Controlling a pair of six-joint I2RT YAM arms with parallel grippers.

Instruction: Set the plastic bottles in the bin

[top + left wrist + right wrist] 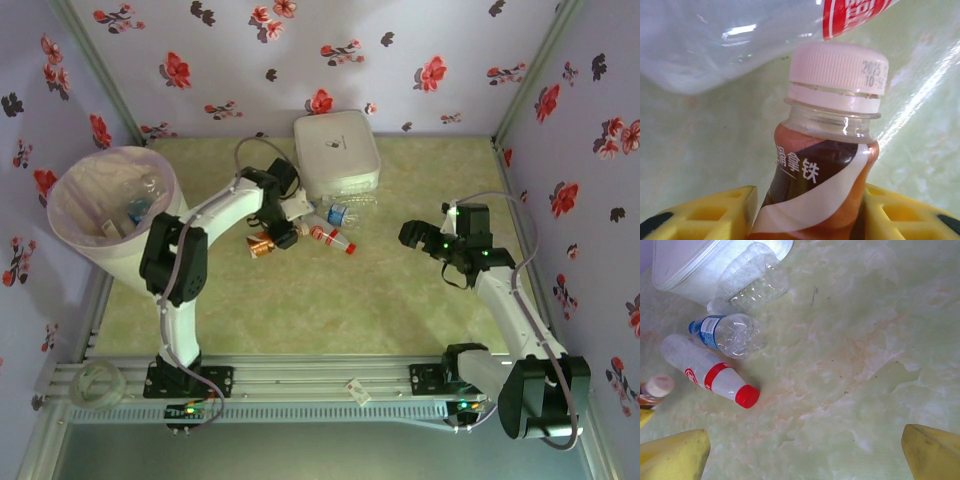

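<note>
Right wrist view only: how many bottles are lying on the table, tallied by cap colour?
Blue cap: 1, the blue-capped bottle
Red cap: 1, the red-capped bottle
Cap colour not discernible: 1, the crumpled clear bottle against the white box
Total: 3

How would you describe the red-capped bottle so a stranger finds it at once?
Find the white square box at the table's far side. The red-capped bottle lies just in front of it. It alone has a red cap and red label band; the blue-capped bottle beside it does not.
</note>
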